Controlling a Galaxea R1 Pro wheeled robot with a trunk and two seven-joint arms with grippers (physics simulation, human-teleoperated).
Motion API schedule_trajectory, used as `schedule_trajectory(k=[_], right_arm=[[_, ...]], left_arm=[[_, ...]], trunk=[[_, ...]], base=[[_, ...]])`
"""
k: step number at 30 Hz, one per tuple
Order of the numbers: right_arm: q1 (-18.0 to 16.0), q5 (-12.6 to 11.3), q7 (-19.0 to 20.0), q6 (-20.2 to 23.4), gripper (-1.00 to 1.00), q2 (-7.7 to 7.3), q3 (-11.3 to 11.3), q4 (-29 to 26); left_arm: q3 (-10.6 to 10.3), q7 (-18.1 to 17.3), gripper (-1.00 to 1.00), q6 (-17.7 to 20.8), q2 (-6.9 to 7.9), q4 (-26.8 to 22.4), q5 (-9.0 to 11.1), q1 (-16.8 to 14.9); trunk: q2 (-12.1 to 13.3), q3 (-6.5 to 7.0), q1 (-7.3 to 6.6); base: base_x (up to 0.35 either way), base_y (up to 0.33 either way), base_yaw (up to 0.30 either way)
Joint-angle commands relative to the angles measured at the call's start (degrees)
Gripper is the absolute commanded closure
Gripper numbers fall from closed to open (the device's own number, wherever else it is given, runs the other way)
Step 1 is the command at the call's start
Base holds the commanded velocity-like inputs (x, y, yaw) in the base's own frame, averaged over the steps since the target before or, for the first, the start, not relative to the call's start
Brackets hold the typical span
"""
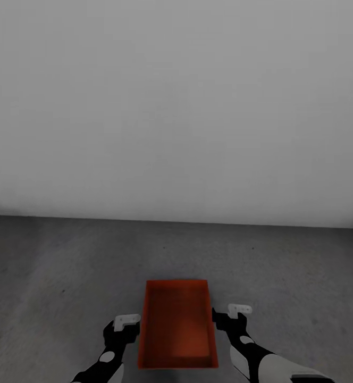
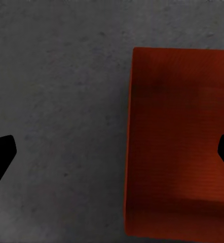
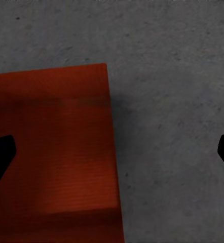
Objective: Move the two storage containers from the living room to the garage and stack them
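Head view: storage container (image 1: pixel 177 324) between spread left end effector (image 1: pixel 127 323) and right end effector (image 1: pixel 230 313) on floor (image 1: pixel 65 276)

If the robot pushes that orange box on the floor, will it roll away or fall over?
Probably neither. The storage container is low, wide and flat-bottomed, so it should slide on the concrete floor, not tip. Its smooth plain walls look stiff but maybe slippery.

A bare pale grey wall (image 1: pixel 176 106) fills the view from 9 through 12 to 3 o'clock. It meets the dark grey, mottled concrete floor (image 1: pixel 65 266) along a straight seam. Light is flat and even, shadows faint.
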Motion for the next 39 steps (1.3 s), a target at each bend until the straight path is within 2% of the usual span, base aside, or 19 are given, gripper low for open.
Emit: schedule_trajectory(k=[1,12,39], right_arm=[[-0.03,-0.2,-0.03,-0.22,-1.0,0.02,-0.1,0.06],[-0.02,-0.2,-0.03,-0.22,-1.0,0.02,-0.1,0.06],[-0.04,-0.37,-0.03,0.22,-1.0,-0.16,-0.1,0.06]], left_arm=[[-0.39,0.36,-1.0,-0.17,0.0,0.07,0.19,-0.04],[-0.39,0.36,-1.0,-0.17,-0.02,0.15,0.22,-0.04],[-0.39,0.36,-1.0,-0.19,0.08,0.06,0.26,-0.04]], trunk=[[-0.03,0.05,0.0],[-0.03,1.01,0.0],[-0.03,1.29,0.0]], base=[[0.0,0.0,0.0],[-0.049,0.0,0.0],[-0.336,0.0,-0.001]])
